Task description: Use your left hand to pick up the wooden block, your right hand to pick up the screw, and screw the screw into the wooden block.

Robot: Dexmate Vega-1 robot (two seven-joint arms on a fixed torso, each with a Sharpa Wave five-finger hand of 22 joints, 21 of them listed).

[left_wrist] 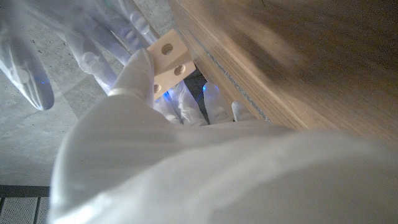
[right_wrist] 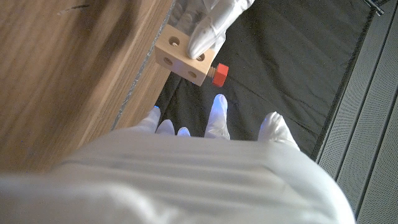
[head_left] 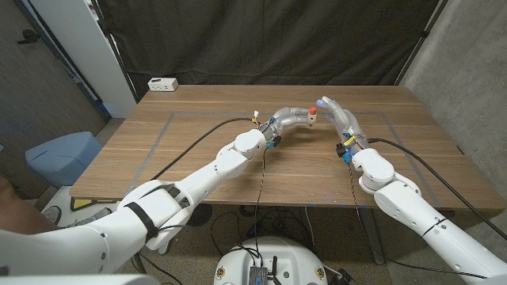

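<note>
My left hand (head_left: 289, 119) holds the pale wooden block (head_left: 314, 119) above the far middle of the table (head_left: 238, 170). The red-headed screw (head_left: 314, 108) sticks out of the block. In the right wrist view the screw (right_wrist: 219, 73) sits in one face of the block (right_wrist: 180, 55), and the left hand's fingers (right_wrist: 208, 25) grip the block from behind. My right hand (head_left: 339, 117) is just beside the block; its fingertips (right_wrist: 217, 112) are spread a short gap away from the screw and touch nothing. The left wrist view shows the block (left_wrist: 168, 59) with three holes.
A white power strip (head_left: 162, 84) lies at the table's far left corner. A blue seat (head_left: 63, 154) stands left of the table. Black cables run along both arms. A dark curtain hangs behind the table.
</note>
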